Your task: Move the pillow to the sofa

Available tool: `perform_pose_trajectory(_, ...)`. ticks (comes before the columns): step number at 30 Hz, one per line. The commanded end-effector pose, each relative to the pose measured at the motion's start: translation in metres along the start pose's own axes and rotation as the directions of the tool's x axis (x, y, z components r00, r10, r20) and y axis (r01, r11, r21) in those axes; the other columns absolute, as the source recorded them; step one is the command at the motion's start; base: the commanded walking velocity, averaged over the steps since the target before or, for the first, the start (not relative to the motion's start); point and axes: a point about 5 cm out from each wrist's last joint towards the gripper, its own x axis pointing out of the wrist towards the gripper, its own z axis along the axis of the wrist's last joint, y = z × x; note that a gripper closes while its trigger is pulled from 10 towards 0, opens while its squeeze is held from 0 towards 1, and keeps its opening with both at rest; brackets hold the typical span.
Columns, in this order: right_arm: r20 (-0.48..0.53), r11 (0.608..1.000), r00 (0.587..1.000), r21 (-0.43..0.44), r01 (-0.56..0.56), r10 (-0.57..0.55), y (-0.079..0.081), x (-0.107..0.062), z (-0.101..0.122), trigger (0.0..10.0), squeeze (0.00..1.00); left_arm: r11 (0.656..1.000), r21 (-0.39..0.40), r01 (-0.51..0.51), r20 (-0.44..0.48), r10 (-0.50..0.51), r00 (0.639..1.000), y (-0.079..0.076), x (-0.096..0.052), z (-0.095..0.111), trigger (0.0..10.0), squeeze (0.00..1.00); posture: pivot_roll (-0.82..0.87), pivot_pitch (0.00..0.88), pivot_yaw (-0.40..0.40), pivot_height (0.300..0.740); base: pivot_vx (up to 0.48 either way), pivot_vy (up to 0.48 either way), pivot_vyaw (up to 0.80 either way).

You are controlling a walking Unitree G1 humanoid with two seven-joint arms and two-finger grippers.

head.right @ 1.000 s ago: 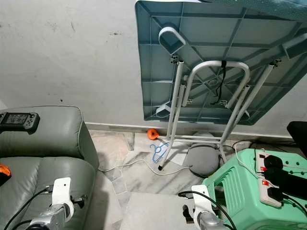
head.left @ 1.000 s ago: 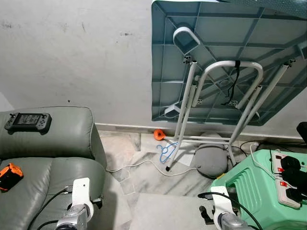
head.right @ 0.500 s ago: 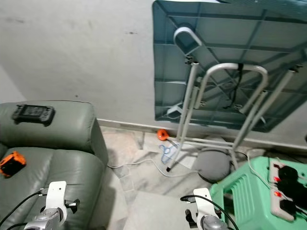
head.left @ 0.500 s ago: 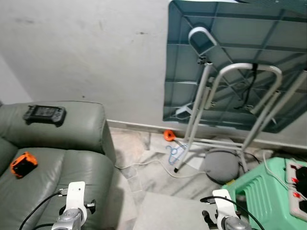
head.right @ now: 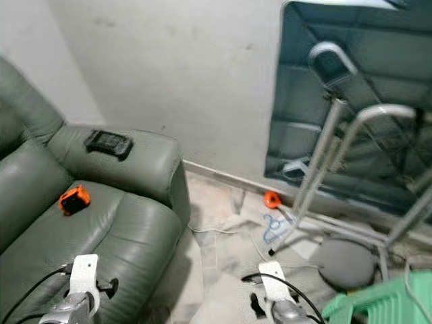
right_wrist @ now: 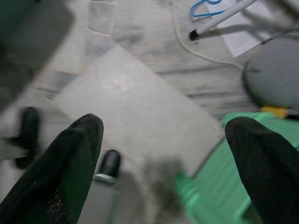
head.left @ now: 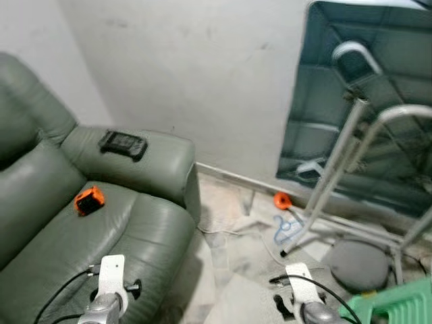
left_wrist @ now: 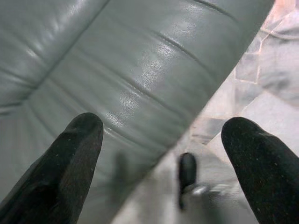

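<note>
Grey-green sofa [head.left: 101, 223]: ahead left, bearing an orange item [head.left: 89, 200] on its seat and a black controller [head.left: 123, 144] on its armrest. Left gripper [left_wrist: 163, 172]: fingers wide apart, empty, over the sofa edge. Right gripper [right_wrist: 163, 172]: likewise spread, empty, above marble floor [right_wrist: 140, 102]. Pillow: we cannot tell; possibly the blurred grey round cushion [head.left: 358, 264].

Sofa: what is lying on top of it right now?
On the sofa seat lies a small orange and black object; on its armrest lies a black handheld device. I see no pillow on the visible cushions. The sofa's far left runs out of frame.
</note>
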Motion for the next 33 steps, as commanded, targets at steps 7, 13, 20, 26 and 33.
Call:
perform_pose_trajectory(7,0.005,0.999,0.999,-0.021,-0.041,0.041,0.013,0.001,0.003,10.0,0.0,1.0,0.021,0.007,-0.021,-0.007,1.0,0.004,-0.001,-0.004,10.0,0.0,-0.09,0.0,0.044,0.74,0.0,0.0,0.8)
perform_pose_trajectory(13,0.006,0.999,0.999,-0.026,-0.043,0.043,0.012,0.001,0.004,10.0,0.0,0.998,0.053,0.015,-0.052,-0.012,0.999,0.003,-0.002,-0.01,10.0,0.0,-0.09,0.0,0.046,0.74,0.0,0.0,0.8)
perform_pose_trajectory(20,0.003,0.998,0.999,-0.034,-0.043,0.043,0.012,0.001,0.003,10.0,0.0,0.999,0.05,0.017,-0.073,-0.013,0.997,0.003,-0.003,-0.016,10.0,0.0,-0.09,0.0,0.047,0.74,0.0,0.0,0.8)
perform_pose_trajectory(26,0.003,0.999,0.999,-0.03,-0.041,0.042,0.011,0.001,0.004,10.0,0.0,0.996,0.089,-0.012,-0.099,0.021,0.995,0.007,-0.004,-0.021,10.0,0.0,-0.1,0.0,0.047,0.74,0.0,0.0,0.8)
perform_pose_trajectory(33,0.003,0.998,0.999,-0.038,-0.042,0.043,0.011,0.001,0.005,10.0,0.0,0.997,0.079,-0.015,-0.109,0.024,0.994,0.008,-0.004,-0.024,10.0,0.0,-0.09,0.0,0.046,0.74,0.0,0.0,0.8)
